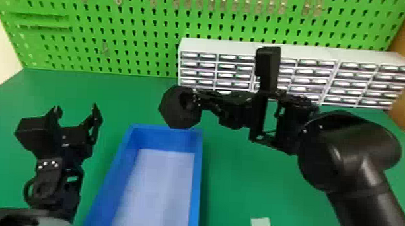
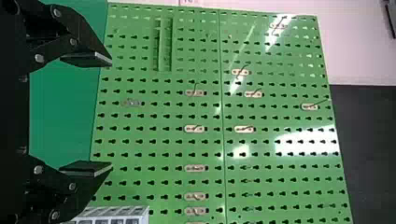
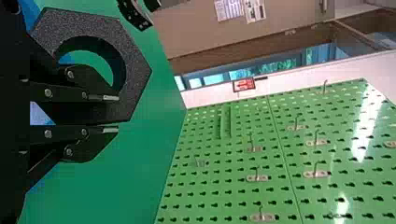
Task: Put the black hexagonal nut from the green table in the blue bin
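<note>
Plainly, nut [image 1: 177, 117] partly between right fingers [image 1: 212, 96].

You get a way down into the blue bin [image 1: 121, 169] through its open top, between raised side walls and a far wall. The right gripper [image 1: 196, 100] and black hexagonal nut [image 1: 175, 114] block the approach near that far wall. The right arm [image 1: 348, 155] bars the air over the green table [image 1: 244, 182]; your left gripper [image 1: 76, 108] stands across a tabletop gap; the pegboard [image 1: 132, 51] closes off the back.
</note>
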